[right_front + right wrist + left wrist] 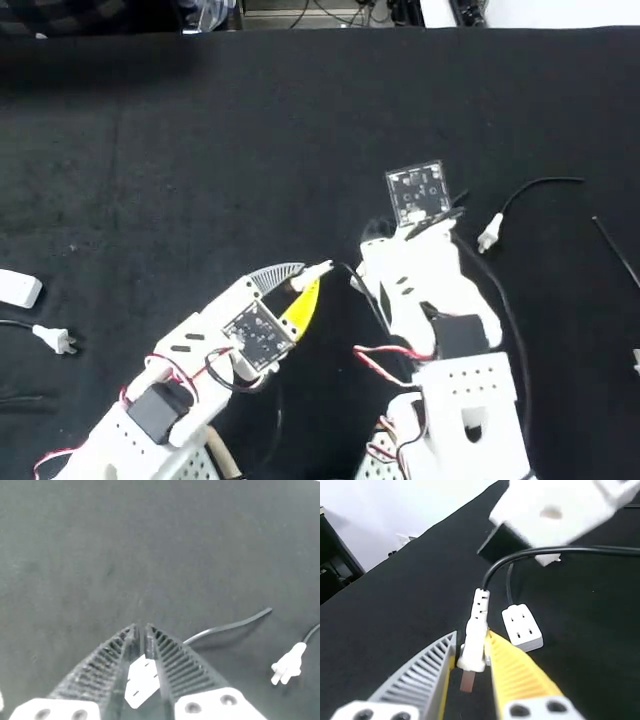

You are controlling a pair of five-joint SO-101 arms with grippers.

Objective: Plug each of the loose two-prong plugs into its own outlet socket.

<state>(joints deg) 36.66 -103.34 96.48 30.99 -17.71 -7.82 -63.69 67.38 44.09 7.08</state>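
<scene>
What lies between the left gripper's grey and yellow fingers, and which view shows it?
A white two-prong plug, gripped by the left gripper, its black cord leading away; the left wrist view shows it.

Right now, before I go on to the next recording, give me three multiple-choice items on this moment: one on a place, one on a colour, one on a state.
1. Where is the loose plug by the right arm?
A) lying on the table
B) pushed into a socket
C) on a shelf

2. What colours are the fingers of the left tool?
A) both red
B) one grey, one yellow
C) both blue

3. How is the left tool?
A) wide open and empty
B) shut on a pen
C) shut on a white plug

Key: 1 A, since the loose plug lies free on the dark table with its cable curving away. 2 B, since the left wrist view shows a grey finger beside a yellow one. 3 C, since both fingers press against the white plug's sides.
</scene>
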